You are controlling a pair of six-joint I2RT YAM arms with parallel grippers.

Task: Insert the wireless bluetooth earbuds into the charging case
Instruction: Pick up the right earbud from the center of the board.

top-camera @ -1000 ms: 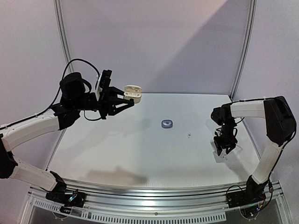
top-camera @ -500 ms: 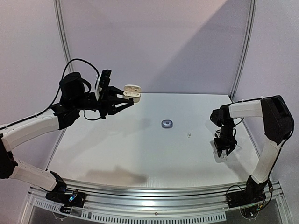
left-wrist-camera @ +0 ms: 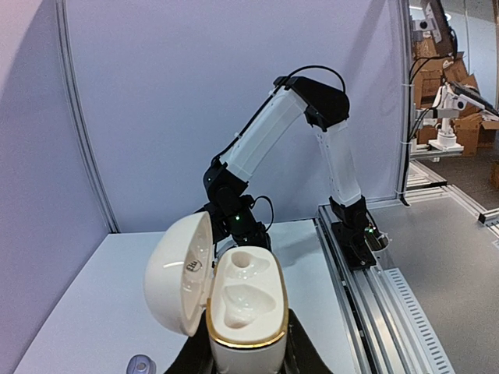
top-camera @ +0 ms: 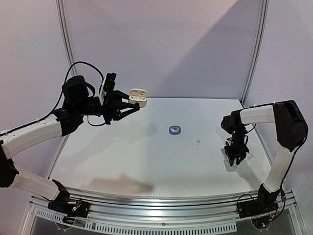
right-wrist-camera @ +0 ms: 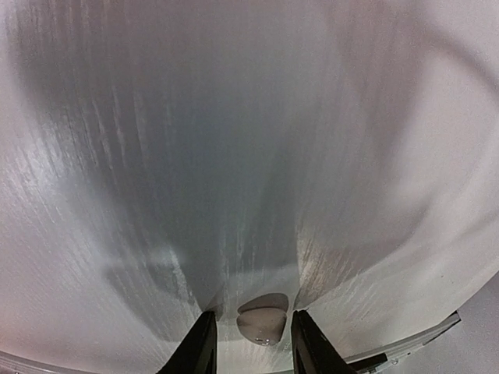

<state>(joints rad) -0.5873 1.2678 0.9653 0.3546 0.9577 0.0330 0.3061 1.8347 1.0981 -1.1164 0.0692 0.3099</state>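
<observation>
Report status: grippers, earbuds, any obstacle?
Left gripper shut on open white case, held high. Right gripper open, astride earbud on table. Second earbud and dark case lie mid-table, clear of both.

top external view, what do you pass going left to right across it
white case → grey-purple case → white earbud → right gripper
</observation>
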